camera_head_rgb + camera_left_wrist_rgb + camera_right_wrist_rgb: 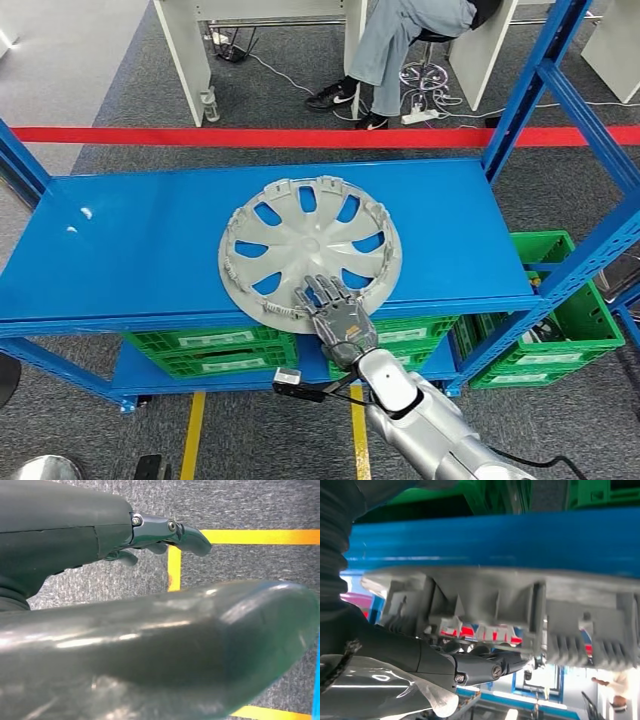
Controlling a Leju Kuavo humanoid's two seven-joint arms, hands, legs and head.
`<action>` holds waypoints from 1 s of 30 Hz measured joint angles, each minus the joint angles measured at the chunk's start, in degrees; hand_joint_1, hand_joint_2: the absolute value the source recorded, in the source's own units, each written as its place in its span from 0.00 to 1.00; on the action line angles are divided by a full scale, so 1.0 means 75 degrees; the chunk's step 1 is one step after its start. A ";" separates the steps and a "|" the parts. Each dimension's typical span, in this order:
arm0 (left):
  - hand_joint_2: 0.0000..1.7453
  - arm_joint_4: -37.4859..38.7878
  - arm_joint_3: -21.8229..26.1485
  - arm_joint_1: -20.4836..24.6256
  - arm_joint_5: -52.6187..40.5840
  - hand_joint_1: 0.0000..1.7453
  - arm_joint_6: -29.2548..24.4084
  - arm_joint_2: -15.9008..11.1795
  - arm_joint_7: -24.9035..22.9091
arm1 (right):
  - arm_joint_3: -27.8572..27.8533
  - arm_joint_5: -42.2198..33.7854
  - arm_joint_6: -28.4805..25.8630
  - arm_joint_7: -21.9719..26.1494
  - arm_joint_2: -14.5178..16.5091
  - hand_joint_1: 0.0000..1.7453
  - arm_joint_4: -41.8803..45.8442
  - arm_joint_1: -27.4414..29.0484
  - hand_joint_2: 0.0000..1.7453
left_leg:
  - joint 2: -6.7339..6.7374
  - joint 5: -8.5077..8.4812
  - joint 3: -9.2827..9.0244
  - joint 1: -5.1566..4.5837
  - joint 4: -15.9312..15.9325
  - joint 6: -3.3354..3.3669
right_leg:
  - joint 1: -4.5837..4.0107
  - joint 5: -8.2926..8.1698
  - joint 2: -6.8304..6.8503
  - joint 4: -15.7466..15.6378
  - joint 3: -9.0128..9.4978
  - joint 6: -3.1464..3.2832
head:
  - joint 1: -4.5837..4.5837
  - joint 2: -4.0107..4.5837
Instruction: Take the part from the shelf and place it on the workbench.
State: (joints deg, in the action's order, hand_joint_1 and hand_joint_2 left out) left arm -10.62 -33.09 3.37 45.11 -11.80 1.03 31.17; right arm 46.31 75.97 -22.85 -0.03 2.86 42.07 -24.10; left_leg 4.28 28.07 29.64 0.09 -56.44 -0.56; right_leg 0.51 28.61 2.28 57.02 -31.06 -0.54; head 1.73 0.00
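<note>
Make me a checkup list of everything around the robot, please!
Surface: blue shelf, hubcap on it.
Job's things: grey hubcap lying flat at the shelf's front edge.
Clutter: green crates under the shelf.
Hands: right hand spread over the hubcap's near rim, no grip seen; left hand above the floor, holding nothing.
Cables: cords and a power strip on the carpet behind.
Surroundings: red floor line, yellow tape, a seated person.
</note>
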 joint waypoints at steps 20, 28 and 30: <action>0.00 0.0041 0.0093 -0.0014 0.0228 0.00 0.0460 -0.0047 0.1153 | -0.0134 -0.0015 0.0249 -0.0019 -0.0282 1.00 0.0943 0.0236 1.00 | 0.0000 0.0001 -0.0003 -0.0001 -0.0001 0.0000 | 0.0000 0.0000 -0.0002 0.0000 0.0000 0.0000 | 0.0000 0.0000; 0.00 0.0025 0.0136 -0.0043 0.0101 0.00 0.0971 -0.0065 0.1178 | -0.0221 0.0034 0.0102 0.0043 -0.0415 1.00 0.1468 0.0408 1.00 | 0.0000 0.0001 -0.0002 0.0000 -0.0001 0.0001 | 0.0000 0.0000 -0.0001 0.0000 -0.0001 0.0000 | -0.0001 0.0000; 0.00 -0.0015 0.0227 -0.0097 -0.0160 0.00 0.1008 -0.0077 0.1181 | -0.0277 0.0050 0.0023 0.0085 -0.0459 1.00 0.1756 0.0512 1.00 | 0.0000 0.0001 -0.0002 0.0000 -0.0001 0.0001 | 0.0000 0.0000 -0.0001 0.0000 -0.0001 0.0000 | -0.0001 0.0000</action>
State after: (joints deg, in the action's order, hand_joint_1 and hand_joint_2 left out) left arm -10.73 -31.39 2.64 43.91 -4.24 0.46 40.03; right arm 44.24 76.35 -22.68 0.61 -0.58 55.25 -20.26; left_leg 4.28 28.07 29.63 0.10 -56.44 -0.55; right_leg 0.51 28.61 2.27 57.02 -31.07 -0.54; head 1.73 0.00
